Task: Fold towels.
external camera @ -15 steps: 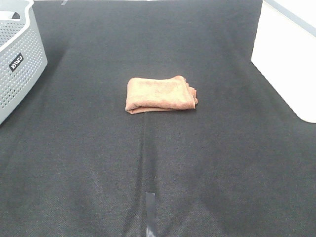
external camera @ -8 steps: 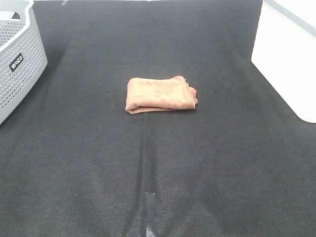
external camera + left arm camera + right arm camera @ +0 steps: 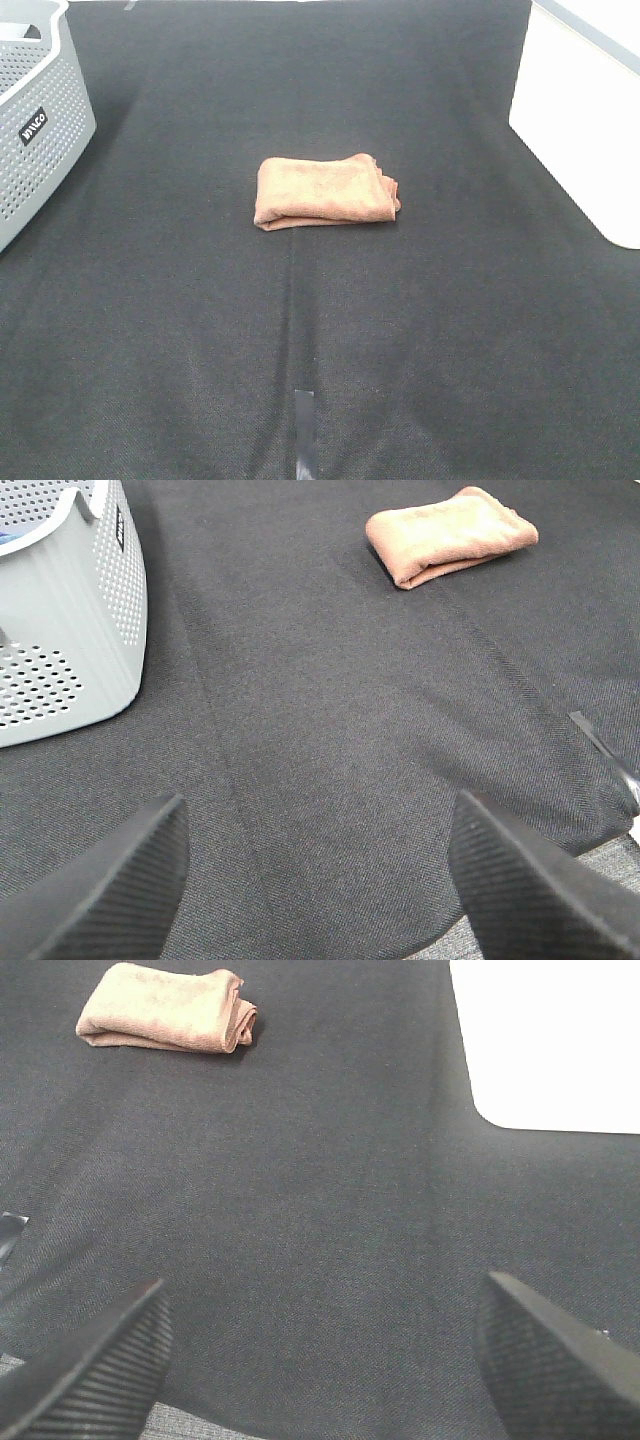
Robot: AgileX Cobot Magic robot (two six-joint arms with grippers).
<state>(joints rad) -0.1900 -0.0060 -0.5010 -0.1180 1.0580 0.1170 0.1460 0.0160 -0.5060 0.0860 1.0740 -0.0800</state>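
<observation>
Exterior high, change: nothing is differing from a second ago; the rust-brown folded terry towel [image 3: 326, 191] is lying where it was.
Exterior high, surface: a black woven table cloth [image 3: 320, 330] is covering the bench; a grey perforated plastic basket [image 3: 38, 120] is sitting at far left, a white panel [image 3: 585, 120] at far right.
Left wrist: the left gripper [image 3: 318, 880] is hanging with jaws wide apart and empty; the towel [image 3: 450, 535] is lying well apart from it.
Right wrist: the right gripper [image 3: 325, 1365] is standing fully spread, holding nothing; the towel [image 3: 168, 1008] is lying well away.
</observation>
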